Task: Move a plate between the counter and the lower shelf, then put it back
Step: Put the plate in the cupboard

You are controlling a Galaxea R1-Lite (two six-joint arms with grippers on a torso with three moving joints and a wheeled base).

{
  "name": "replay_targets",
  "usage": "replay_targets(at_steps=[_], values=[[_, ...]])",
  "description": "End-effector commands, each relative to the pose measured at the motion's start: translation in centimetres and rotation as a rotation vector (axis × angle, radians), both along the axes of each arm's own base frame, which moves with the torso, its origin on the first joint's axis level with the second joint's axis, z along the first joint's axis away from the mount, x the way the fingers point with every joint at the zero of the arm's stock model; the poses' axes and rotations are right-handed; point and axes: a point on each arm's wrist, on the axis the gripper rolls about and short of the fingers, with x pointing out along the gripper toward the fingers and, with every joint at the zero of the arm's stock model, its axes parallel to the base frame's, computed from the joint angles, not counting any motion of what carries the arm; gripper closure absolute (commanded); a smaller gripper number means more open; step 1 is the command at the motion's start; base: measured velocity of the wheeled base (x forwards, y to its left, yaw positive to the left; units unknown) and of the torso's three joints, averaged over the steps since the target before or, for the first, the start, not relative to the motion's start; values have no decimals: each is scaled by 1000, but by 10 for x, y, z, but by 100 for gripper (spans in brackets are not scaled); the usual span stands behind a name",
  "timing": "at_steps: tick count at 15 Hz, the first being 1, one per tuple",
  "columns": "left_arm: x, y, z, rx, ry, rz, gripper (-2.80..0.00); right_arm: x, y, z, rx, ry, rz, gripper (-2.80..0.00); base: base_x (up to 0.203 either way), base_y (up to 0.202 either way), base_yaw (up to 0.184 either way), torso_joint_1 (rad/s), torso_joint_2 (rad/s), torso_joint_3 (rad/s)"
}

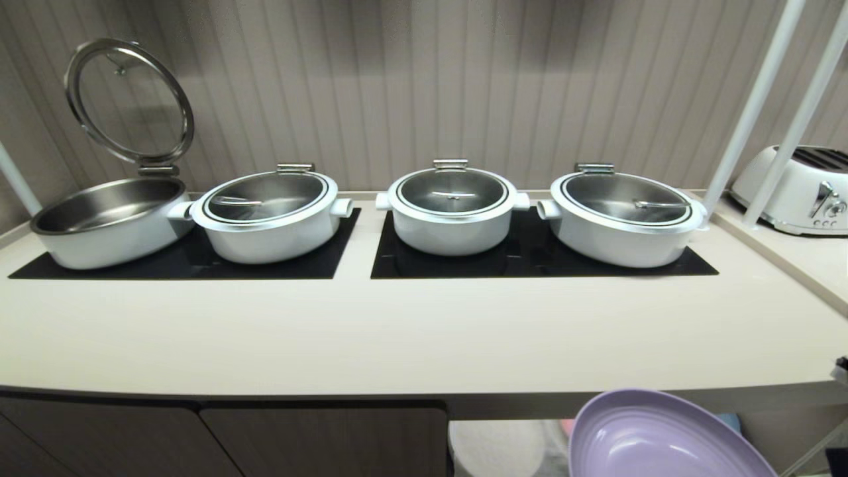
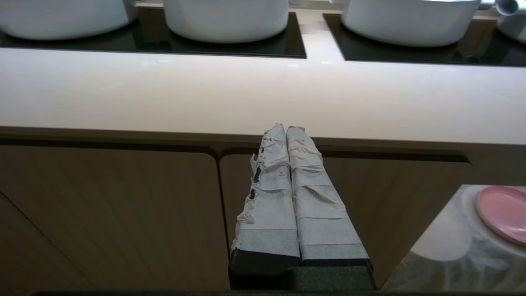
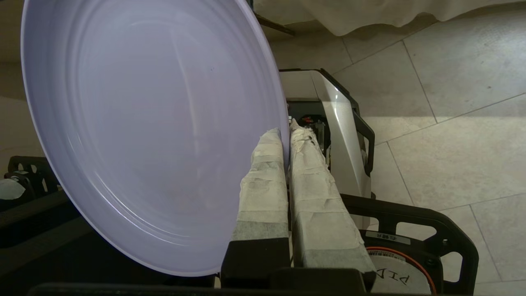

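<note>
The lilac plate (image 3: 148, 135) is hanging in the right gripper (image 3: 286, 133), whose taped fingers (image 3: 265, 181) are pinching its raised rim at one edge, so the plate is being carried tilted, in front of the counter (image 1: 411, 331) and below its front edge, over the tiled floor (image 3: 444, 82) and the robot's own base (image 3: 328, 119). It looks like thin, stiff, matte plastic: light enough for an edge pinch, unlikely to break if it slips, but smooth enough that it may be pivoting or sliding in so narrow a grip, so the rim is the sensible place to hold and a slow, level set-down is probably safest. The left gripper (image 2: 286, 128) is idling in front of the cabinet doors (image 2: 123, 213), its taped fingers pressed together on nothing. On the counter, four white pots (image 1: 454, 212) are sitting on two black hob panels (image 1: 199, 262), the leftmost with its glass lid (image 1: 129, 99) tipped up, leaving a bare strip along the front. A pink plate (image 2: 503, 213) is lying on the cloth-draped lower shelf (image 2: 444, 250). The counter's thick front lip is what the plate must clear going up; two white posts (image 1: 755, 106) and a toaster (image 1: 795, 189) are standing at the right.
</note>
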Motion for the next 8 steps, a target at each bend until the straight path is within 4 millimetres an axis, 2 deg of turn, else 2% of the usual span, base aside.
replay_targets(at_steps=[1, 4, 8], values=[[0, 0, 0, -1, 1, 1, 0, 0, 0, 0, 3, 1, 1, 0, 0, 197, -3, 5, 3, 2], [0, 0, 0, 1, 1, 1, 0, -1, 0, 0, 3, -1, 1, 0, 0, 128, -2, 1, 2, 3], [0, 0, 0, 1, 1, 1, 0, -2, 0, 0, 3, 9, 2, 0, 0, 0, 0, 0, 0, 0]])
